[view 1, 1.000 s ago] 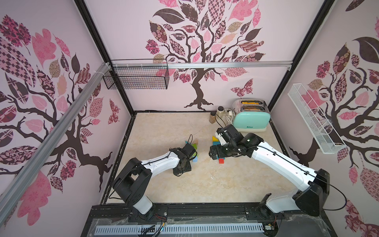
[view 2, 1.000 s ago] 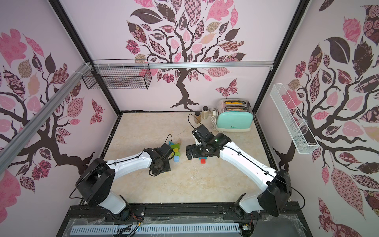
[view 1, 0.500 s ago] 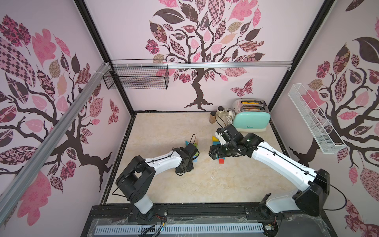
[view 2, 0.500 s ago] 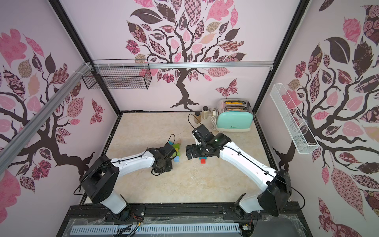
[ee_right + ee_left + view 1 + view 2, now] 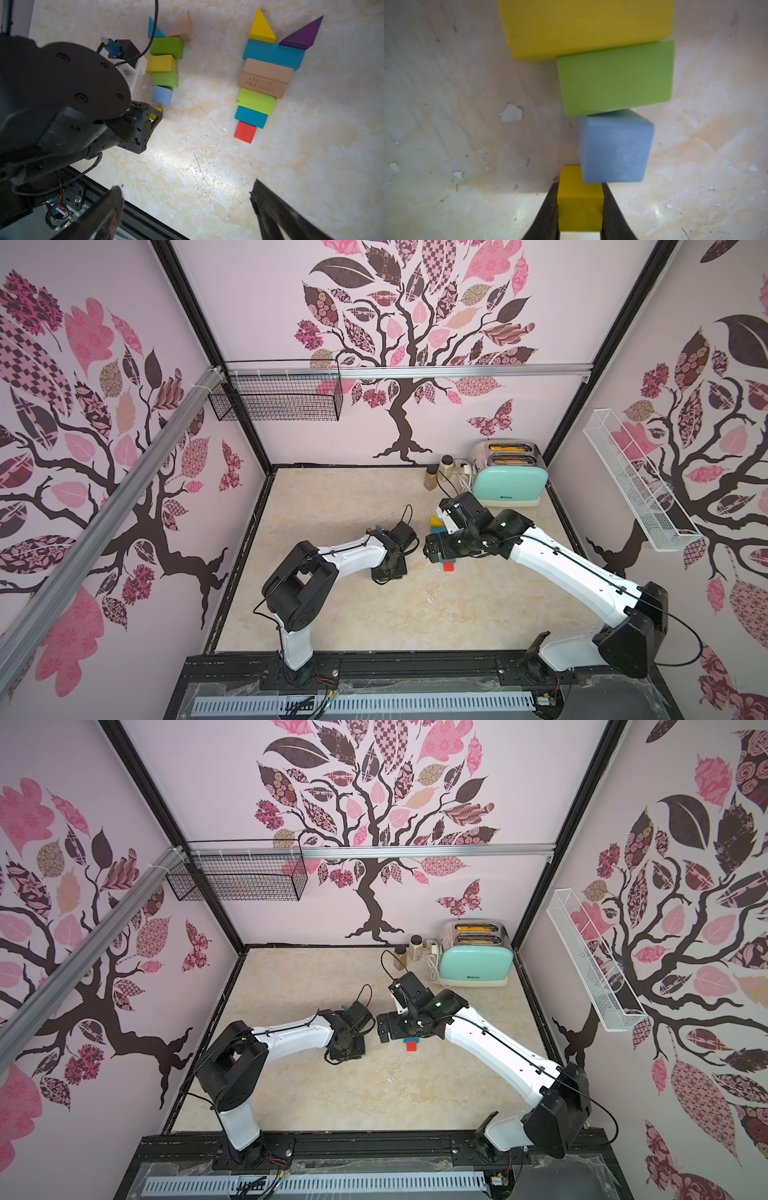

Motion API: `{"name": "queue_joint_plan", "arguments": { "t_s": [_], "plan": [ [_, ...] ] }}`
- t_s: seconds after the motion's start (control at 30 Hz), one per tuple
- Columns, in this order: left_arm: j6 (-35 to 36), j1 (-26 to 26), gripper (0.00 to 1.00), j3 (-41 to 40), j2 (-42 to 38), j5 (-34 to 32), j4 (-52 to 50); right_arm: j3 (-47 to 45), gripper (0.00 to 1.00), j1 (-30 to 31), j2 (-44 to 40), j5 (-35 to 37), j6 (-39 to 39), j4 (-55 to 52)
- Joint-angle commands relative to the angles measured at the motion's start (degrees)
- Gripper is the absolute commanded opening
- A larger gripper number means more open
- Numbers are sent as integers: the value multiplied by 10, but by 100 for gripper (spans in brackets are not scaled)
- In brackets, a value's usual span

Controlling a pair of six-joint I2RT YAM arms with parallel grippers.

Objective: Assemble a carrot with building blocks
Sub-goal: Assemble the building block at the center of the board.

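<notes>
On a pale marbled tabletop (image 5: pixel 340 614), the left gripper (image 5: pixel 580 185) is closed around a small yellow cube (image 5: pixel 580 207), pinching it between two dark jaws at the narrow end of a tapering row of building blocks. That row runs from a wide yellow bar (image 5: pixel 585 27) to a green block (image 5: pixel 614 79) to a blue cube (image 5: pixel 615 149), each touching the next; the yellow cube touches the blue cube's near edge but sits to one side of it rather than centred. Whether the yellow cube rests on the table or hangs just above it cannot be told. The likely trouble comes at release: one jaw lies right beside the blue cube, so spreading the jaws may shove that cube and skew the row, or the yellow cube may cling to a jaw and shift as the arm lifts, leaving the carrot's tip crooked. The right gripper (image 5: pixel 187 193) hangs spread wide and empty over bare table, near a second tapering figure of blocks that ends in a red cube (image 5: pixel 245 132). Both top views show the two wrists close together, so a careless swing could knock either figure. At the back stand a mint toaster (image 5: pixel 509 483) and two spice jars (image 5: pixel 431 479), well apart from the work.
</notes>
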Motion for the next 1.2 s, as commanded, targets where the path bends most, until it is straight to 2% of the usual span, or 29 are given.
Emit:
{"name": "queue_joint_plan", "arguments": {
  "t_s": [0.0,0.77,1.0,1.17],
  "plan": [
    [16,-2,25,25,24,2,-4,7,99,-2,2,8,0,7],
    [18,10,28,80,79,-29,-39,6,99,-4,8,10,-7,10],
    [14,13,36,82,76,-32,-39,6,99,-3,10,8,-5,10],
    [14,12,49,75,67,-30,-33,9,99,-3,11,8,-6,11]
  ]
}}
